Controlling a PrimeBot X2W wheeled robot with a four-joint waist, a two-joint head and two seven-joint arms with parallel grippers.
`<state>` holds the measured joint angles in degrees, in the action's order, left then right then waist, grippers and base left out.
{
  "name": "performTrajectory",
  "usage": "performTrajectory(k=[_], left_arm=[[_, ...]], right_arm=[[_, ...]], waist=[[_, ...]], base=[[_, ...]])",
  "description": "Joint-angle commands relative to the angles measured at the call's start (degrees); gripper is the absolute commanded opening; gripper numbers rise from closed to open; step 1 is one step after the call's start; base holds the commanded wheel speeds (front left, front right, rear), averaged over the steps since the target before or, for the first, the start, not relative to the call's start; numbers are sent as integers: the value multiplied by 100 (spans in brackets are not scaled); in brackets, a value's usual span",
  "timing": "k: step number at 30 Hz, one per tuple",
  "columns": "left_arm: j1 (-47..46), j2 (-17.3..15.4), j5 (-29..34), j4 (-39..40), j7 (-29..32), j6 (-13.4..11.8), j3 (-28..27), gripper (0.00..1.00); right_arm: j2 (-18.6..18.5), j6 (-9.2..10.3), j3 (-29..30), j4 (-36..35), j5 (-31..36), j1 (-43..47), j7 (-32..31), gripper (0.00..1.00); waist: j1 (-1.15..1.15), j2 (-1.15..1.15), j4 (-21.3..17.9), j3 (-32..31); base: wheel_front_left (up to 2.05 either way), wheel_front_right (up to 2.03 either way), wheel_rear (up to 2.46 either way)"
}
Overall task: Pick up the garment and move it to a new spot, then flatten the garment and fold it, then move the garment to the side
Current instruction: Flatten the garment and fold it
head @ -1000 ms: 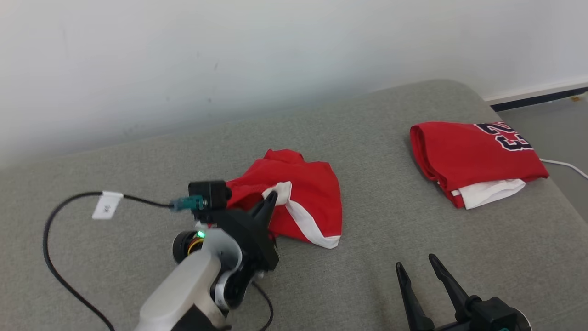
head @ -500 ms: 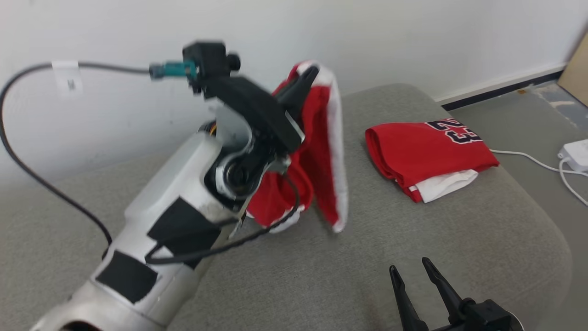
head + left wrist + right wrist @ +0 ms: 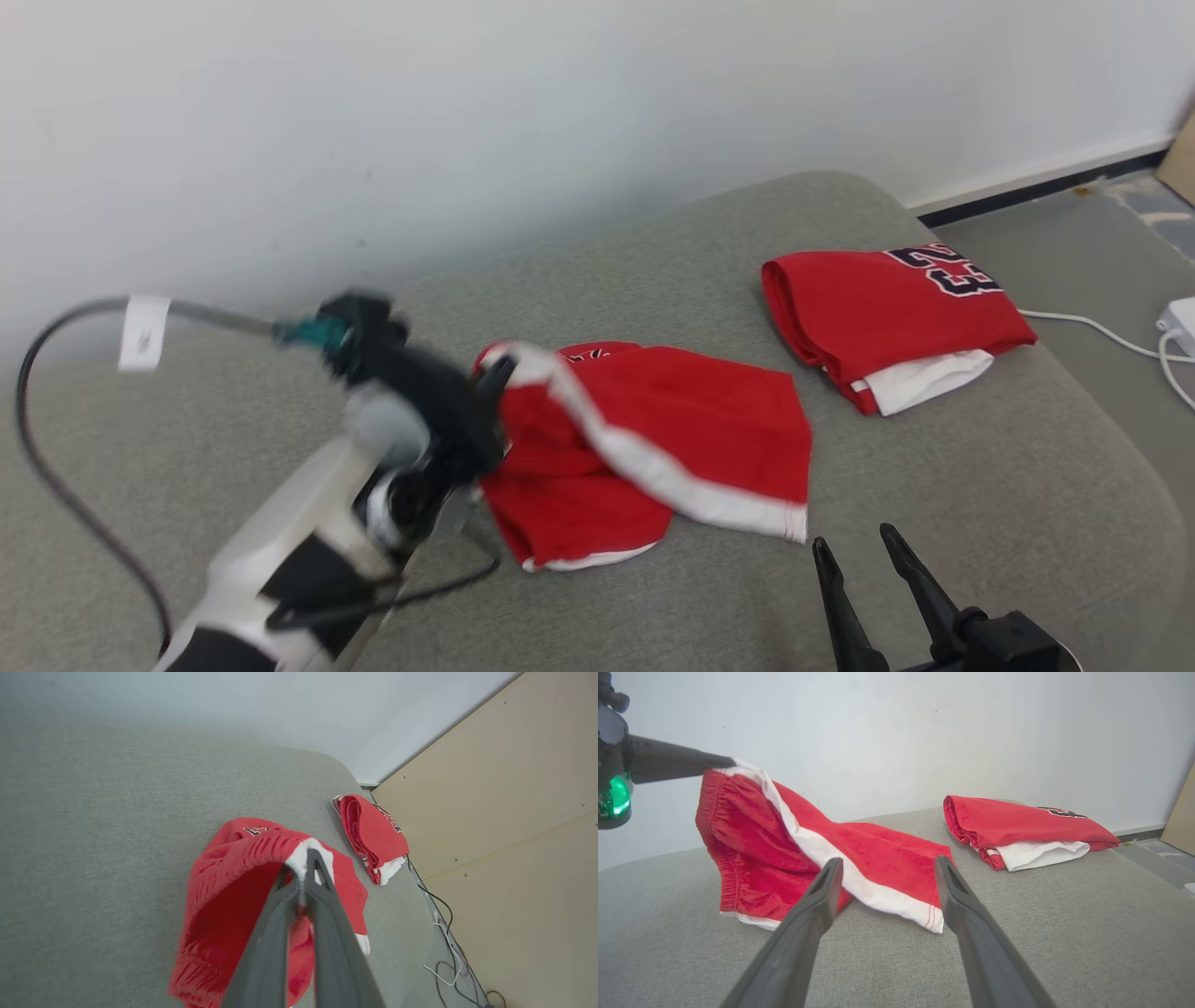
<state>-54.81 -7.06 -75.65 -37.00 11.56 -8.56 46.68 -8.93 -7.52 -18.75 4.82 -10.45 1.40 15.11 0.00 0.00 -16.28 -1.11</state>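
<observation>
My left gripper has its jaws clenched on the white hem of the red garment, lifting one edge off the grey sofa cushion. My right gripper hangs released nearby, white wall behind.

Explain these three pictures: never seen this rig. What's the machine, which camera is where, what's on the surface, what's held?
It is a wheeled robot with two arms, each ending in a two-fingered pincer. One picture looks down from its head; the other two come from cameras on each wrist, looking along that pincer's fingers. The surface is a grey cushion. On it lie red shorts with white trim and, further right, a folded red jersey. The left pincer is shut on the shorts' waistband corner, lifting that corner while the rest drapes on the cushion. The right pincer is open and holds nothing.
</observation>
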Motion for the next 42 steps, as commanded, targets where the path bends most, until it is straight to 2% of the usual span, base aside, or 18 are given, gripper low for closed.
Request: performTrajectory(k=[1,2,3,4,11,18,25,26,27,28,29,30,35,42], left_arm=[[413,-209,-56,-72,-73,103,11,0],[413,-209,-56,-72,-73,103,11,0],[733,-390,-94,-58,-146,201,-14,0],[733,-390,-94,-58,-146,201,-14,0],[1590,-1039,-158,366,-399,554,-98,0],[2217,-1595,-143,889,-769,760,-241,0],[2585,-1751,197,1113,-1311,813,-162,0],[2622,-1747,260,1135,-1396,821,-138,21],[2641,-1752,306,1161,-1477,846,-113,32],[2670,-1766,346,1175,-1576,825,-121,36],[2730,-1785,497,1225,-1783,820,-91,51],[2774,-1796,581,1244,-1870,791,-68,100],[2970,-1915,1008,1438,-2367,556,-19,100],[3547,-1873,1540,2096,-2662,50,-269,100]], right_arm=[[5,5,26,-13,38,54,3,100],[5,5,26,-13,38,54,3,100],[7,5,36,-17,41,74,3,100],[7,5,36,-17,41,74,3,100],[-6,5,56,-11,36,72,3,100],[-59,5,-3,81,-53,24,3,100],[-82,5,-74,164,-99,-28,3,100],[-91,5,-83,188,-109,-28,3,100],[-98,5,-87,226,-132,-18,3,100],[-94,5,-96,271,-152,-8,3,100],[-101,5,-123,403,-197,-4,3,100],[-103,5,-143,493,-251,-19,3,100],[-90,5,-192,890,-493,-199,2,100],[-61,5,-106,1732,-806,-667,2,100]], waist=[[0,0,193,36],[0,0,193,36],[0,0,287,45],[0,0,287,45],[0,0,549,70],[0,0,673,84],[0,0,755,71],[0,0,771,66],[0,0,791,58],[0,0,807,52],[0,0,849,37],[0,0,871,30],[0,0,1026,-11],[0,0,1399,1]], base=[[0,0,0],[0,0,0],[0,0,0],[0,0,0],[0,0,0],[0,0,0],[0,0,0],[0,0,0],[0,0,0],[0,0,0],[0,0,0],[0,0,0],[0,0,0],[0,0,0]])
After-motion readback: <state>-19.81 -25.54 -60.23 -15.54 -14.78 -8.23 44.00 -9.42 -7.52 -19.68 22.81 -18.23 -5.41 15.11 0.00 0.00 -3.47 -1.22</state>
